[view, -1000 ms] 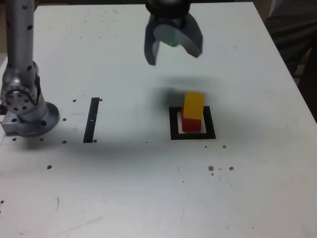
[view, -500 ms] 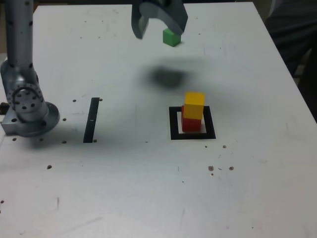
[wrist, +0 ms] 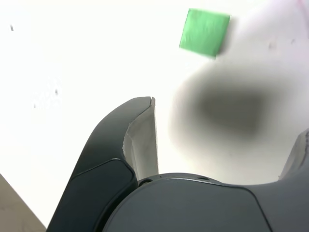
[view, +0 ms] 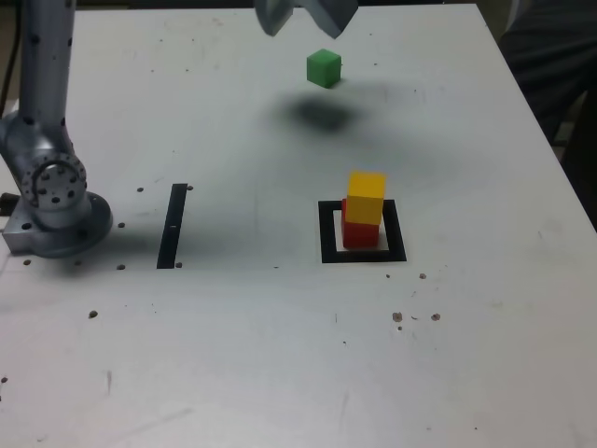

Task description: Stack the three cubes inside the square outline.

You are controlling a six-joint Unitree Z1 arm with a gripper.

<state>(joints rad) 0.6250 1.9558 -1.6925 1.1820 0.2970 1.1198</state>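
The arm reaches over the bench's far edge, gripper (view: 300,17) hanging with jaws spread wide and empty. The green cube (view: 324,68) sits just beyond them; yellow cube (view: 366,197) tops red cube (view: 358,232) inside the square outline (view: 327,233), well apart.

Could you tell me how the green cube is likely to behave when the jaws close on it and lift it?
The green cube looks solid with flat faces, so it should probably stay rigid and sit still rather than roll. It seems small beside the open gripper, so it is likely light. Its smooth sides might slip or twist if gripped off-centre.
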